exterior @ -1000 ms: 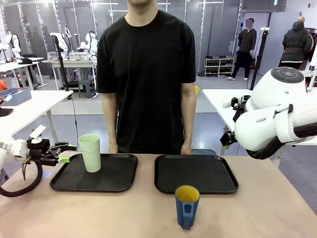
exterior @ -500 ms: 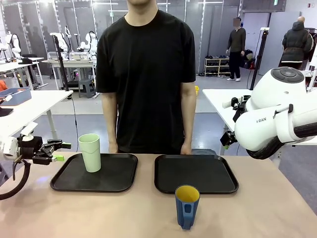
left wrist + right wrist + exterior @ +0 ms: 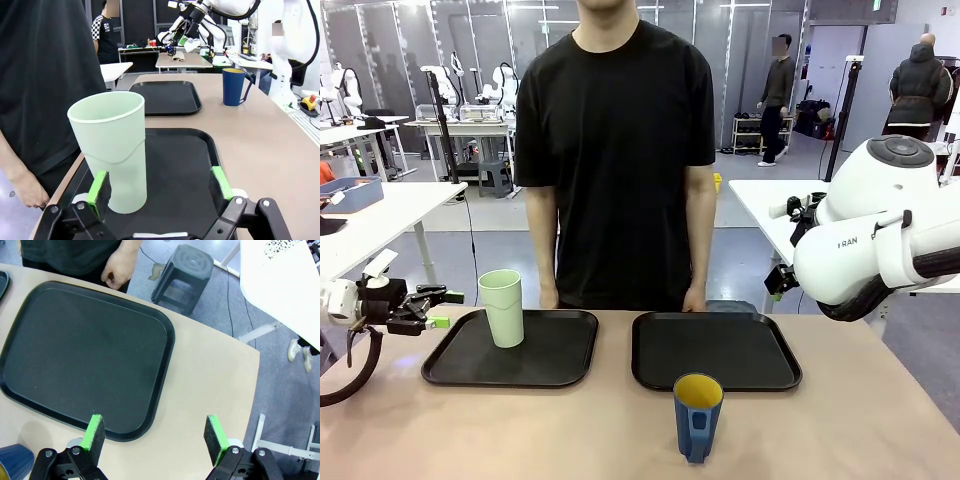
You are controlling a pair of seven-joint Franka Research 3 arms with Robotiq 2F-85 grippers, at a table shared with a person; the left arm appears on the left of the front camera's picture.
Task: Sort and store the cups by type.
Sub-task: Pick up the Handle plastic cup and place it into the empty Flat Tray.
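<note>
Looking across from the front camera, I see the pale green tumbler (image 3: 502, 308) standing upright on the left black tray (image 3: 565, 355), near its middle. My left gripper (image 3: 442, 308) hangs just outside that tray's left edge, level with the tumbler's lower half and pointed at it, with a clear gap between its tips and the cup. Through the left wrist camera its green pads (image 3: 98, 184) stand spread wide with nothing pinched. The tumbler rises beyond them, lined up closer to one pad than the other, and bare tray floor shows between the two. The dark blue cup (image 3: 697, 417), yellow inside and with its handle turned toward my side, stands upright on the table (image 3: 860, 420) near the front edge, just in front of the right black tray (image 3: 720, 350) and not on it. My right arm (image 3: 880, 240) is raised high at the right side. Its wrist camera looks down at a slant, and the right gripper (image 3: 155, 432) has its fingers spread apart, holding nothing, above the near corner of the right tray and the bare tabletop beside it. A sliver of the blue cup sits at that picture's bottom left corner. A person (image 3: 615, 150) in a black shirt stands at the far side, one hand (image 3: 120, 265) hanging just past the tray's far edge.
</note>
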